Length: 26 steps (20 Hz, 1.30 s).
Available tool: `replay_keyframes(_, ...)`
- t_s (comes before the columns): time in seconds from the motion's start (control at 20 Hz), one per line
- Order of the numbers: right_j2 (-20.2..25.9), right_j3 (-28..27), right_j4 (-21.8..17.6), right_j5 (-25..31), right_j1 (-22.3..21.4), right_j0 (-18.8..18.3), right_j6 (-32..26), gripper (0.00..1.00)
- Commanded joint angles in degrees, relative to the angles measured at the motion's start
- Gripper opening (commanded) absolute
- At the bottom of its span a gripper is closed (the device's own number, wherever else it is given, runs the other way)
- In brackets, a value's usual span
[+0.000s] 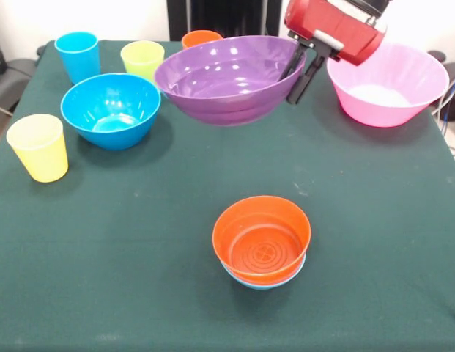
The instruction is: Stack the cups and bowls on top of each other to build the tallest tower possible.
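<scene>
Orange bowl (261,236) sits nearest you on the green tablecloth (139,279), nested inside a light-blue bowl (265,281) of which you see only a thin rim below it; these two make up the whole tower so far. Look further back on the left and you find the yellow cup (39,147) standing upright near the table's edge. Behind it and a little toward the middle rests the deep blue bowl (111,109), open side up. Beyond that you see the blue cup (78,56) and the lime green cup (142,59), both upright and apart from each other, and the orange cup (201,38) showing only its rim behind the purple bowl (227,79). You can see the purple bowl tilted and lifted clear of the cloth, held by its right rim. The gripper (299,72) is pinching that rim, one dark finger inside the bowl and one outside. The red arm (333,29) comes down to it from the top edge. To the right of the gripper, the large pink bowl (388,86) sits on the cloth, partly hidden by the arm.
</scene>
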Motion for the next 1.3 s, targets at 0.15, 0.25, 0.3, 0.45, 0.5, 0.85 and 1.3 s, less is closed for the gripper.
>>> replay_keyframes(0.15,-5.01,-13.96,-0.18,8.22,9.38,1.91,11.12,0.0)
replay_keyframes(0.25,-5.35,-15.47,0.4,8.81,10.43,1.95,11.68,0.0)
replay_keyframes(0.3,-5.3,-16.22,0.65,8.86,10.86,1.79,11.69,0.0)
replay_keyframes(0.45,-4.99,-17.97,1.62,9.12,12.15,1.42,12.32,0.0)
replay_keyframes(0.5,-5.06,-18.87,1.93,9.28,12.76,1.34,12.46,0.0)
replay_keyframes(0.85,-5.48,-22.69,4.12,8.03,16.74,0.5,13.55,0.0)
replay_keyframes(1.3,-5.72,-25.69,6.38,7.8,18.96,-0.68,12.04,0.0)
